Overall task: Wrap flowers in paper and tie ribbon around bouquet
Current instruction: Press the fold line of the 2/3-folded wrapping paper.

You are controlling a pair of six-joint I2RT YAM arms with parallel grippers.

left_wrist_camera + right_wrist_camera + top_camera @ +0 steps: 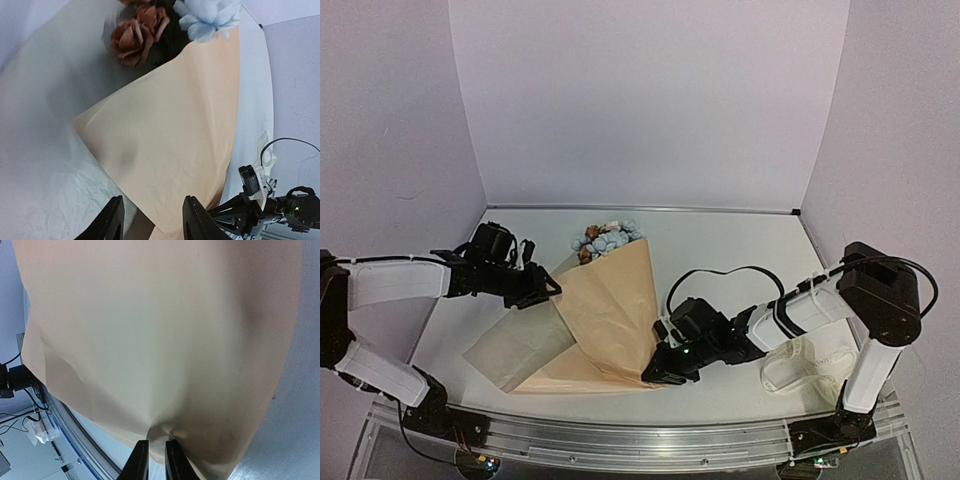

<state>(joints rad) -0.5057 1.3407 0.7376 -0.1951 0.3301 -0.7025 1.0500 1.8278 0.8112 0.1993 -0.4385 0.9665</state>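
Note:
The tan paper point(610, 310) lies folded over the flowers point(605, 240), whose blue and brownish blooms point(135, 35) stick out at its far end. A paler flap point(515, 350) spreads toward the near left. My left gripper point(545, 290) hovers at the fold's left edge, and its fingers point(112, 222) stand apart over the paper point(175, 140), gripping nothing. My right gripper point(655, 370) is shut on the paper's near right corner, the sheet point(160, 330) puckering at its fingertips point(141, 460). The ribbon point(805, 365) lies in loose loops on the table by the right arm's base.
A black cable point(720, 272) arcs over the table behind the right arm. A metal rail point(640, 440) runs along the near table edge. Pale walls close off the back and both sides.

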